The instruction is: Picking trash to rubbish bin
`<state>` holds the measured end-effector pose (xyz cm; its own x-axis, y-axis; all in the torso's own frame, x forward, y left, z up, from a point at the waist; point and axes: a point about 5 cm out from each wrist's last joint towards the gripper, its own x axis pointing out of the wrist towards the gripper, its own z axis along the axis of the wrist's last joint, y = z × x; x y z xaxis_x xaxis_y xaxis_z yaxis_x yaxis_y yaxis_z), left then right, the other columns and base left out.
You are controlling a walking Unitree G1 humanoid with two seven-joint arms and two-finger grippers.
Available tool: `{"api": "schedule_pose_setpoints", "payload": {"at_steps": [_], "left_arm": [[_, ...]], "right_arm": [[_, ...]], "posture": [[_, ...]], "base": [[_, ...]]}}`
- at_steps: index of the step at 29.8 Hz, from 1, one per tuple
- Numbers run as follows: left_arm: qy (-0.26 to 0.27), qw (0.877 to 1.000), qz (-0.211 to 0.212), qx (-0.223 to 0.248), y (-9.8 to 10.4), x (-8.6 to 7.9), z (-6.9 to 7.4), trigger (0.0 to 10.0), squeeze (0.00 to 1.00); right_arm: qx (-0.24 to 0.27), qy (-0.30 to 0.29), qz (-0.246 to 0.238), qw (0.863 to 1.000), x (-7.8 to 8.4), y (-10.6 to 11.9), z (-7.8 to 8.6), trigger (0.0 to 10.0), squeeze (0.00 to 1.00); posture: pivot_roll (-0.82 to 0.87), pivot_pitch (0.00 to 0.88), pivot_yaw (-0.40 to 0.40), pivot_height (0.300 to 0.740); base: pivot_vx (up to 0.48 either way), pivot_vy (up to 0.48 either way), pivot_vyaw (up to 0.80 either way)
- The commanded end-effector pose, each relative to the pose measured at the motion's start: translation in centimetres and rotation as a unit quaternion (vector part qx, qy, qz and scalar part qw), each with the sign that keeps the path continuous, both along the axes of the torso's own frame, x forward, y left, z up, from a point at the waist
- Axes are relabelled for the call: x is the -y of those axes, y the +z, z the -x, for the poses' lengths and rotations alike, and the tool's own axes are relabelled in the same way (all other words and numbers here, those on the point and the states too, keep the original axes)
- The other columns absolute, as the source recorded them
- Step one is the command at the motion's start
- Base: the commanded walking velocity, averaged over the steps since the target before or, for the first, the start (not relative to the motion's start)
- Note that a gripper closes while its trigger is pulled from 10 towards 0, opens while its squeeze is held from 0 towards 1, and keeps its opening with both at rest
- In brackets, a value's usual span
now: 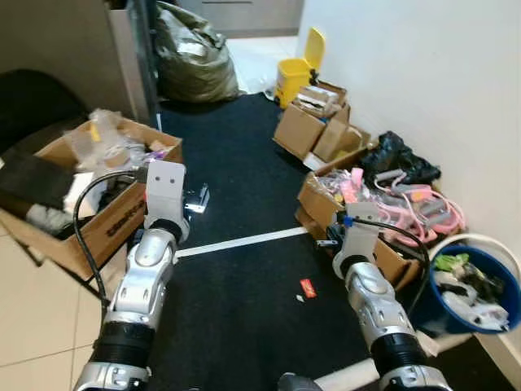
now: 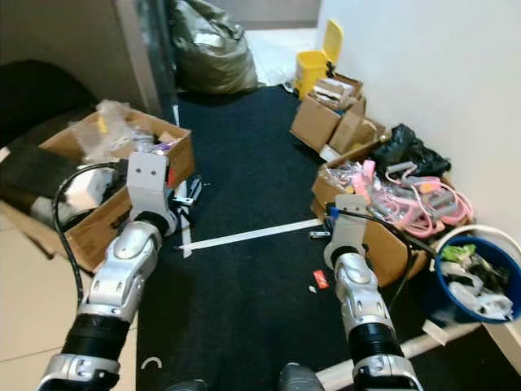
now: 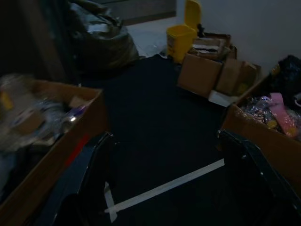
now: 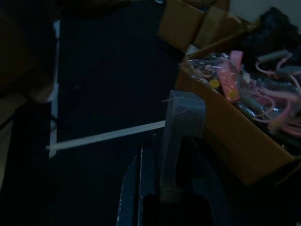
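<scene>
right tool [image 4: 162,188] clamped on clear plastic strip [image 4: 181,127]; left tool [image 3: 164,183] spread apart

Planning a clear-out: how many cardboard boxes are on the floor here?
3, perhaps more: a brown cardboard box at left, one of pink clutter at right, a cluster by the yellow bin.

text: none legible | cardboard box [image 1: 114,224] left side: dark print, too blurred to read

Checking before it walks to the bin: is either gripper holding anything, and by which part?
Right gripper is shut on a clear plastic strip, pinched at its lower end. Left gripper is open, holding nothing.
</scene>
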<state>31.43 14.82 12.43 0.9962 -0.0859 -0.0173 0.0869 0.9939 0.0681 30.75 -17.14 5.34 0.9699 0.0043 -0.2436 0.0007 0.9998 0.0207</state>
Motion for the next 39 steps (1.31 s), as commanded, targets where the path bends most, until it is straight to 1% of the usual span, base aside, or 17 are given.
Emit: {"api": "schedule_pose_setpoints", "payload": {"at_steps": [1,15,29,35,39], "left_arm": [[-0.01,1.0,-0.002,-0.002,0.0,0.4,0.0,10.0,0.0],[-0.013,1.0,-0.005,-0.003,0.1,0.4,0.0,10.0,0.0],[-0.013,1.0,-0.007,-0.005,0.0,0.3,0.0,10.0,0.0],[-0.014,1.0,-0.008,-0.004,0.1,0.3,0.0,10.0,0.0],[-0.013,1.0,-0.008,-0.004,0.2,0.4,-0.1,10.0,0.0]], "right_arm": [[-0.004,-0.012,0.004,1.0,0.6,-0.3,0.2,10.0,0.0],[-0.006,-0.016,0.0,1.0,0.6,-0.5,0.4,10.0,0.0],[-0.005,-0.004,0.007,1.0,0.2,-0.5,0.4,10.0,0.0],[-0.001,0.013,0.02,1.0,-0.2,-0.2,0.1,10.0,0.0],[0.002,0.015,0.022,1.0,-0.4,0.0,-0.2,10.0,0.0]], "posture": [[-0.06,0.0,-0.008,0.74],[-0.05,0.0,-0.002,0.74],[-0.05,0.0,-0.002,0.74],[-0.05,0.0,0.0,0.74],[-0.05,0.0,-0.001,0.74]], "base": [[0.322,0.0,-0.8],[0.322,0.0,-0.79],[0.323,0.0,0.0],[0.322,0.0,0.0],[0.321,0.0,0.53]]}}
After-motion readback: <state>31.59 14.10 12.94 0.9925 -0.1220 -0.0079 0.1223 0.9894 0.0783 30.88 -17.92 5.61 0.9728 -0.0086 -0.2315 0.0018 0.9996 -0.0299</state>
